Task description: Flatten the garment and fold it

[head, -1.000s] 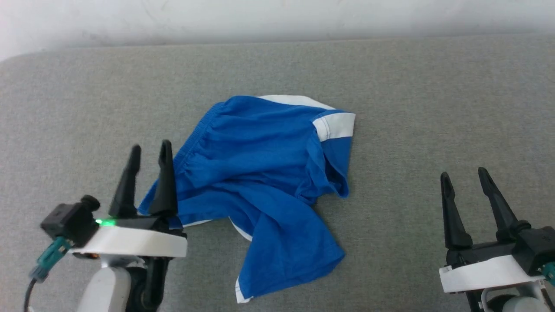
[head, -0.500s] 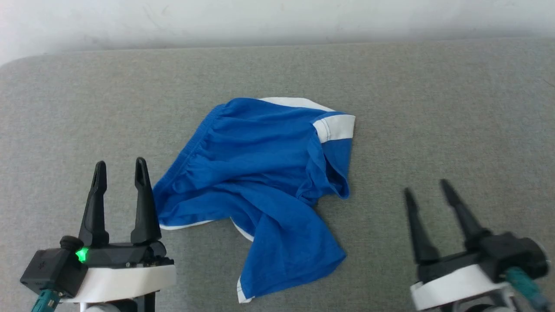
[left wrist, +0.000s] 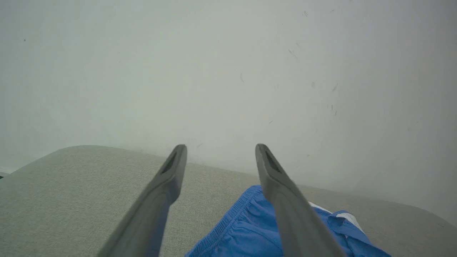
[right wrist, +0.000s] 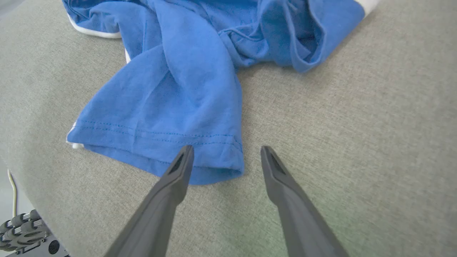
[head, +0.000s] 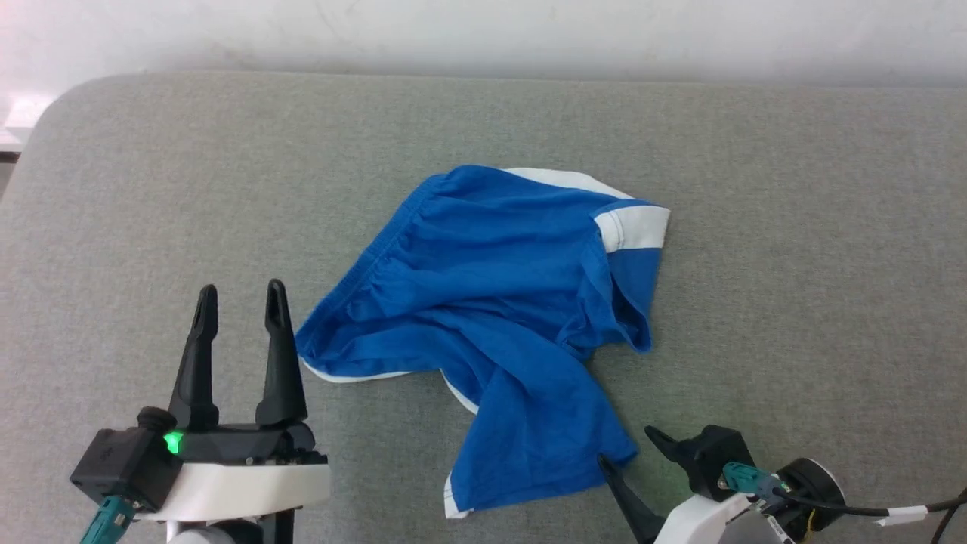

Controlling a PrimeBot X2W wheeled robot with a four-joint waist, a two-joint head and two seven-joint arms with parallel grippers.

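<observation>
The garment (head: 491,317) looks thin, limp, light. Its hem corner (right wrist: 228,164) is just ahead of our right gripper (right wrist: 226,148), spread wide, empty; we'd pinch there. Our left gripper (head: 241,289) is wide too, waistband (head: 355,272) beside its right finger.

Shorts (head: 498,302): thin blue cloth, matt, soft creases. We see a stitched hem line in the right wrist view. White trim (head: 633,227) at upper right of the shorts is also cloth, also matt.

Pad (head: 793,227) under them: grey woven cloth, coarse grain, no sheen.

Wall (left wrist: 228,71) across the top of the frame: matt white, and we see fine scuffs and hairline marks in the left wrist view.

Left gripper (head: 241,289): dark and matt, smooth. Plastic or rubber, we can't tell. Right gripper (right wrist: 226,148) has the same finish.

Collar (head: 242,487) at lower left of the head view: white plastic, smooth, slight sheen.

Plug (head: 744,477) at lower right: teal plastic, smooth.
</observation>
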